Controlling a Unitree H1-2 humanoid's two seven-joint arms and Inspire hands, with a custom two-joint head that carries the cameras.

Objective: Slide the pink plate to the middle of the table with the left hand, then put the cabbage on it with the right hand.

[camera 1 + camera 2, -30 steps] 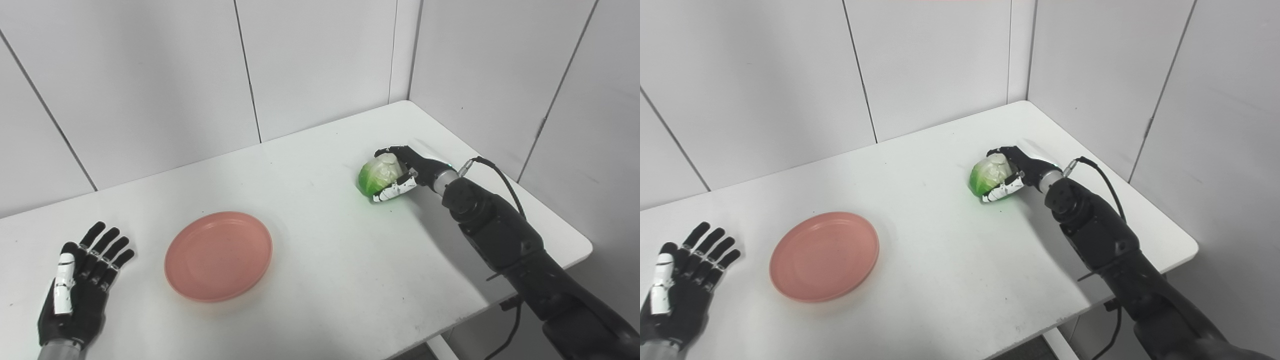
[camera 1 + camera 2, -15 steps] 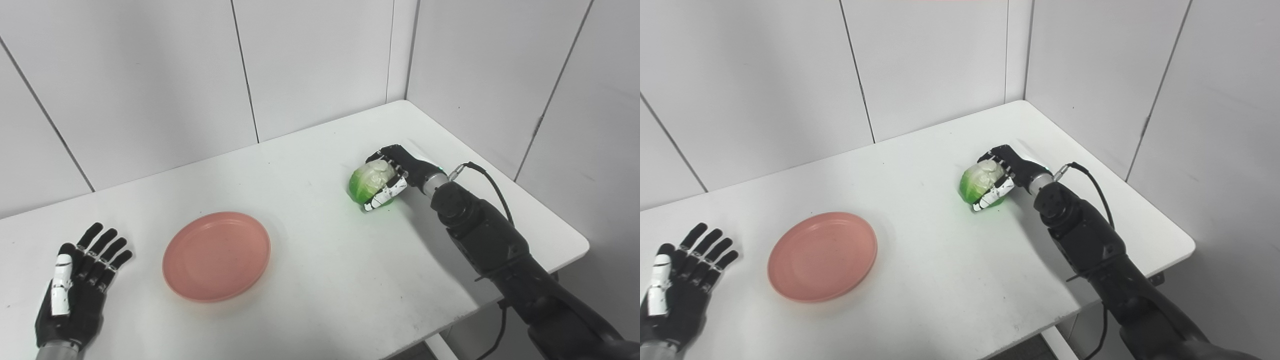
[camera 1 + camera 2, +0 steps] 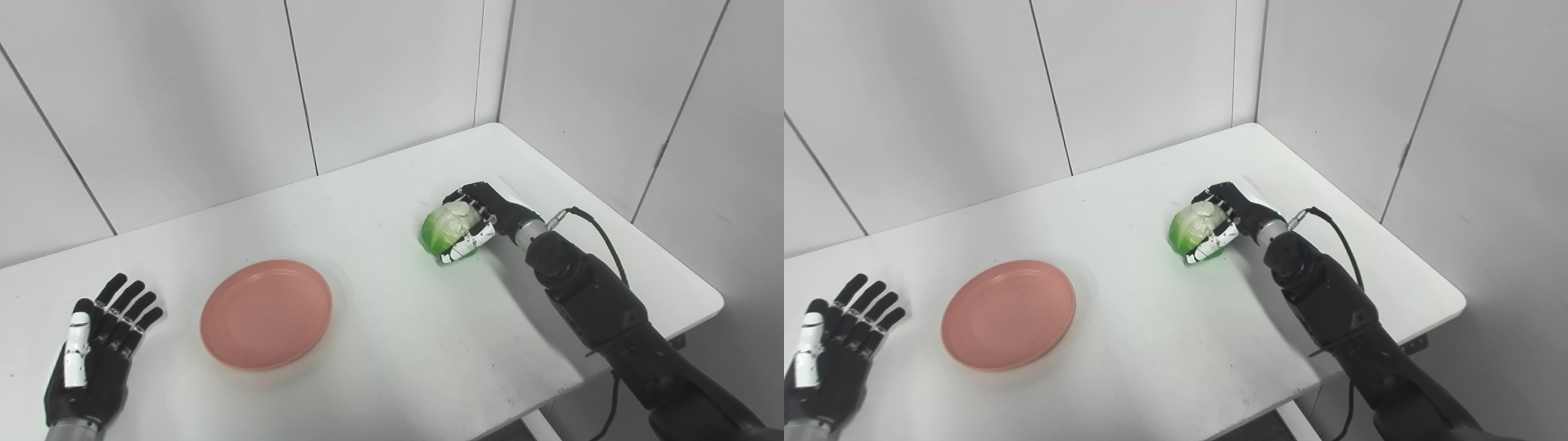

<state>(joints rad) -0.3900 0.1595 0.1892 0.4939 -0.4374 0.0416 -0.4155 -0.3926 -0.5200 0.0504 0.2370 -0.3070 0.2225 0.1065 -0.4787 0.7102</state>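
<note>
White wall panels close off two sides of a white rectangular table [image 3: 392,343] set into a corner. At the table's right side, the robot's black right hand [image 3: 484,211] is wrapped around a round green-and-pale cabbage [image 3: 442,229], dark fingers [image 3: 467,197] curled over its top and a white-marked thumb [image 3: 467,245] pressed along its underside; whether the cabbage rests on the surface or is just clear of it cannot be told. A black forearm with a thin cable [image 3: 597,226] runs back from the wrist toward the lower right edge. Well apart from the cabbage, a round, shallow pink plastic plate [image 3: 267,313] lies flat near the middle of the table, with nothing on it. To the left of the plate, the black left hand [image 3: 92,361] is open with its palm toward the camera, fingers spread, holding nothing, clear of the plate's rim.
</note>
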